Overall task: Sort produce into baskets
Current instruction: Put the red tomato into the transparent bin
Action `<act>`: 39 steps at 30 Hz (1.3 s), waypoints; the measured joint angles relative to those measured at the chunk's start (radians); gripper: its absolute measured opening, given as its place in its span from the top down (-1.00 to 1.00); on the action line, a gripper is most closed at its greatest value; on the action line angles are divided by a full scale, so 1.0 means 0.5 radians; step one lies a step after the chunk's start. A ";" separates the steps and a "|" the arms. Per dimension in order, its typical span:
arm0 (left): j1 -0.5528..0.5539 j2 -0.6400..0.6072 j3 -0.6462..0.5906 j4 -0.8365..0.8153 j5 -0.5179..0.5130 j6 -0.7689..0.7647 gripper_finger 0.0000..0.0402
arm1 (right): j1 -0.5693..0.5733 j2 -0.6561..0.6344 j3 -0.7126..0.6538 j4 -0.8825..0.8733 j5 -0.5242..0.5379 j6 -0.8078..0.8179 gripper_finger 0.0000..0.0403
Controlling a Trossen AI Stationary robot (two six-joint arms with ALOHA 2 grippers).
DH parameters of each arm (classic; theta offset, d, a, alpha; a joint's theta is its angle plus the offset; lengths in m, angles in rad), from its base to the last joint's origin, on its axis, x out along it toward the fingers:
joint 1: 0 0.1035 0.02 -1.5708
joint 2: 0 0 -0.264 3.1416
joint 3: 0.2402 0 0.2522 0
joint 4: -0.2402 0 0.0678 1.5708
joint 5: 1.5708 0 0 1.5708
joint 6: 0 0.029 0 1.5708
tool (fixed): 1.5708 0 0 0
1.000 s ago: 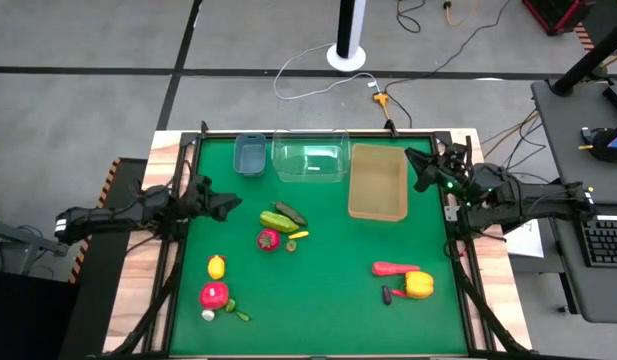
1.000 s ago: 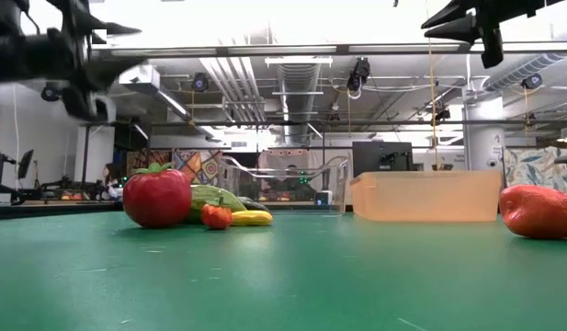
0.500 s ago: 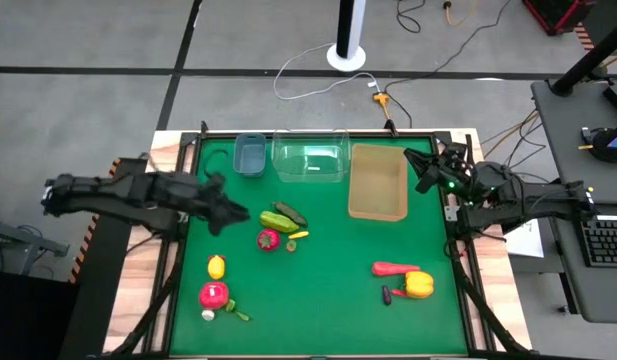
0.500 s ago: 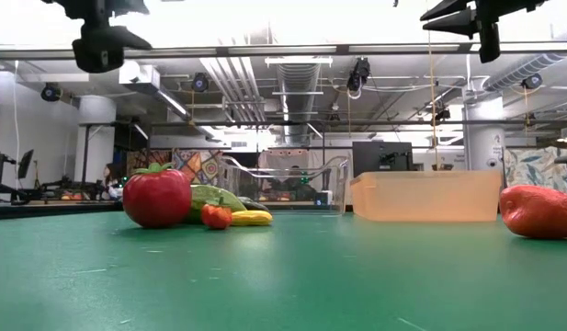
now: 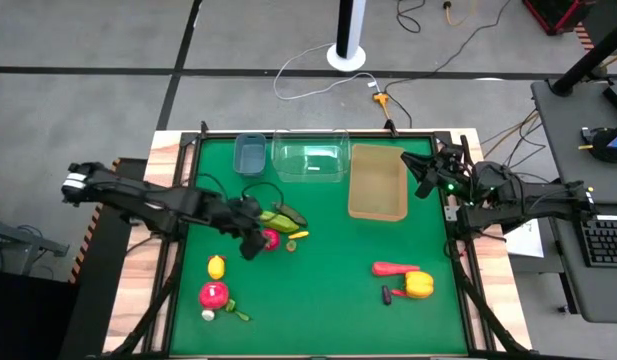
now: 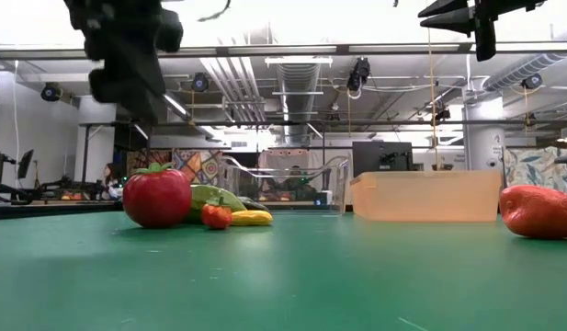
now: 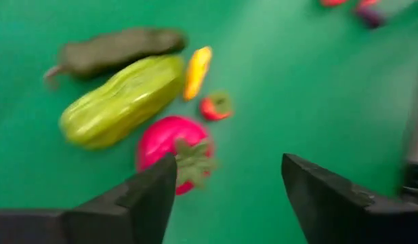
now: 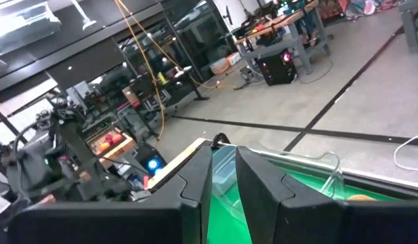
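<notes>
A: Hovering your left gripper point(image 5: 256, 243) wide over the red round piece point(image 5: 268, 239) risks nudging the cucumber point(image 5: 278, 221) touching it.
B: Agreed; your right gripper point(image 5: 424, 172), nearly shut and empty, waits beside the tan tray point(image 5: 377, 209).

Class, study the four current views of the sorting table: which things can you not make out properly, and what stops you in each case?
- Low view: the blue-grey bin does not show at all.
- Low view: the red piece is cut off by the picture's edge.
- High view: the tiny bits beside the red fruit are too small to identify.
- Left wrist view: the items at the far edge are blurred and cropped.
</notes>
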 joint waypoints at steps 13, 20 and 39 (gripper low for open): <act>0.009 0.576 0.294 -0.174 -0.057 -0.469 -0.57 | 0.000 0.000 0.024 -0.038 -0.016 0.082 0.71; 0.009 0.790 0.437 -0.399 -0.038 -0.567 -0.57 | 0.000 0.030 0.260 -0.428 -0.007 0.051 0.71; 0.007 0.870 0.398 -0.293 -0.038 -0.558 -0.57 | 0.000 0.182 0.491 -0.566 0.006 -0.129 0.71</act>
